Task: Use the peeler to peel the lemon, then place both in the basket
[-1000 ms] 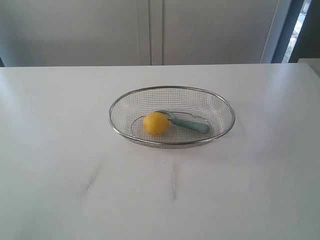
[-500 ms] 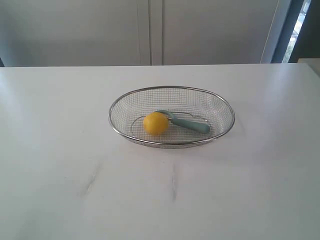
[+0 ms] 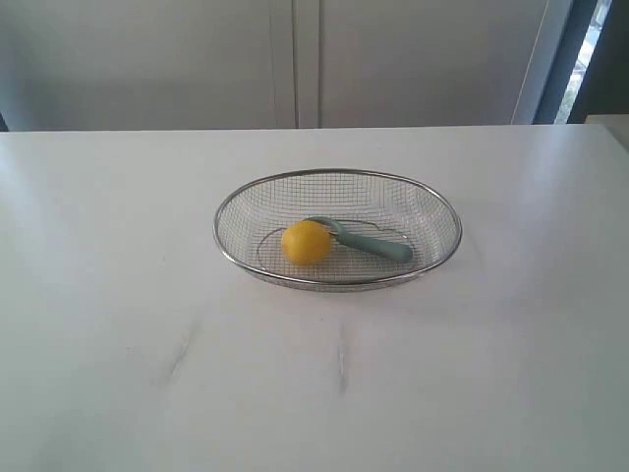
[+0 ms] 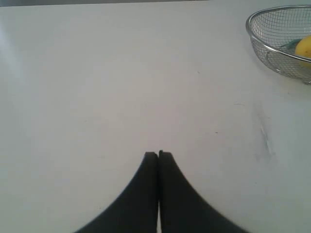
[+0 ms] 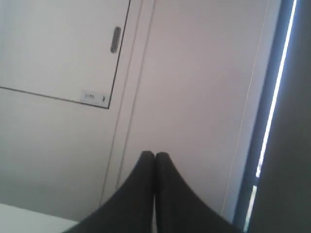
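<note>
Seeing the yellow lemon [image 3: 307, 243] sitting inside the wire basket [image 3: 337, 173], a bit left of its middle, right up against the looped head of the green peeler [image 3: 376, 246], also lying in the basket with its handle pointing to the right. Seeing the basket standing on the white bench [image 3: 118, 344], near the middle. Pressing the left fingers [image 4: 146, 189] tight together with nothing between them, low over bare bench and well apart from the basket, and pressing the right fingers [image 5: 143, 189] tight together too, holding nothing, pointing toward a pale cabinet door [image 5: 58, 48].
</note>
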You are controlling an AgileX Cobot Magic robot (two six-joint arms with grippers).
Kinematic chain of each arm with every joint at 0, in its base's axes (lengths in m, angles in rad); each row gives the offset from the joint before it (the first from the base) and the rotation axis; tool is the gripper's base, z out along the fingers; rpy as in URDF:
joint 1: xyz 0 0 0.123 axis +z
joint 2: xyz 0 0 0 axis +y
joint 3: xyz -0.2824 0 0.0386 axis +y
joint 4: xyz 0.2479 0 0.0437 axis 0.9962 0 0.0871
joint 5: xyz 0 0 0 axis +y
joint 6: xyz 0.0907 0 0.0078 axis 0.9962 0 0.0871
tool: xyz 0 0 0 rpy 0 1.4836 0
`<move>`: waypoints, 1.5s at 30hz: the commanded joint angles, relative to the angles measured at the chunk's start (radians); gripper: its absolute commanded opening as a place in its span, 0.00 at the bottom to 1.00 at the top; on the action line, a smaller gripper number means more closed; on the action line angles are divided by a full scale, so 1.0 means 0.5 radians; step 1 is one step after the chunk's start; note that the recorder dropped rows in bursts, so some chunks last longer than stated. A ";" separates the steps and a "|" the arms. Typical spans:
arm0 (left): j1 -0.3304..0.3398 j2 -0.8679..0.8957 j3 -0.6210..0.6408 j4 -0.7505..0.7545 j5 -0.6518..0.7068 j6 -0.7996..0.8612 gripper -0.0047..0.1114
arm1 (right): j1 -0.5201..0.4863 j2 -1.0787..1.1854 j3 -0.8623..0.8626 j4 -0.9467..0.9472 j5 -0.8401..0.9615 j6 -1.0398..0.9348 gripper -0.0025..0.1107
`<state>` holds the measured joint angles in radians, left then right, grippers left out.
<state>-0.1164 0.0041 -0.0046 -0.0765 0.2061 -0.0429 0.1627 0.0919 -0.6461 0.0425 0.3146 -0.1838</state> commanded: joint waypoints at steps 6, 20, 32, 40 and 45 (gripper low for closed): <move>-0.009 -0.008 0.009 -0.011 -0.007 -0.012 0.04 | -0.292 -0.184 0.404 -0.036 0.158 0.010 0.02; -0.009 -0.008 0.009 -0.008 -0.007 -0.012 0.04 | -0.292 -0.184 1.283 -0.085 -0.575 0.068 0.02; -0.009 -0.008 0.009 -0.008 -0.007 -0.012 0.04 | -0.292 -0.184 1.292 -0.085 0.024 0.072 0.02; -0.009 -0.008 0.009 -0.008 -0.007 -0.012 0.04 | -0.292 -0.184 1.292 -0.085 0.020 0.261 0.02; -0.009 -0.008 0.009 -0.008 -0.007 -0.012 0.04 | -0.292 -0.184 1.292 -0.085 0.002 0.395 0.02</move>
<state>-0.1164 0.0041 -0.0046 -0.0765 0.2042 -0.0444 0.0221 0.0051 -0.0048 0.0000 0.3311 -0.0177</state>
